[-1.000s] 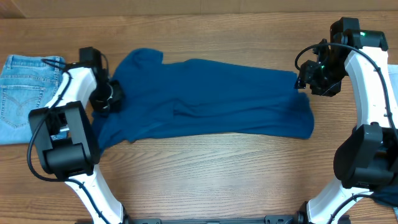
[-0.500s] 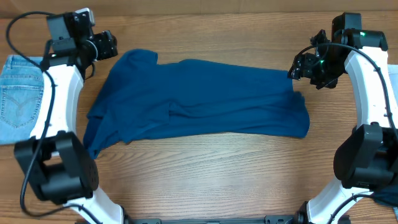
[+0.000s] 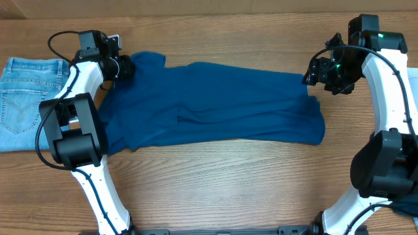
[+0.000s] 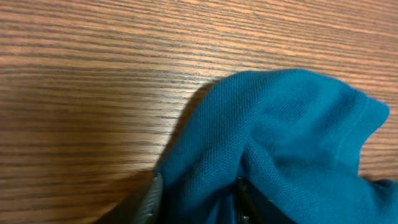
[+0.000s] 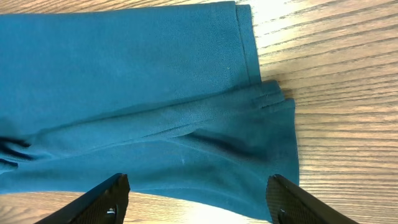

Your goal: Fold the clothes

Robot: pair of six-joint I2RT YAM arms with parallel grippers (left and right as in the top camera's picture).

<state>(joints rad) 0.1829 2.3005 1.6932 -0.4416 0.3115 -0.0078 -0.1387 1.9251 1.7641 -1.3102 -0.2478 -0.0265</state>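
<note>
Left gripper (image 3: 123, 66): back down on the shirt's (image 3: 215, 104) far left corner after swinging out over bare wood; its jaws stand partway apart astride a raised hump of cloth, and I cannot tell whether they pinch it yet.
Right gripper (image 3: 324, 72): jaws wide, holding nothing, poised over the shirt's right end, barely shifted in the last second.
Shirt: lies wrinkled lengthwise across the middle of the table (image 3: 228, 186); its left part sits a little narrower than a second ago.
Jeans (image 3: 23, 98): at the table's left edge, unchanged.
Meaning: both grippers look lined up to grasp the shirt's two ends; the fold itself has not begun.
</note>
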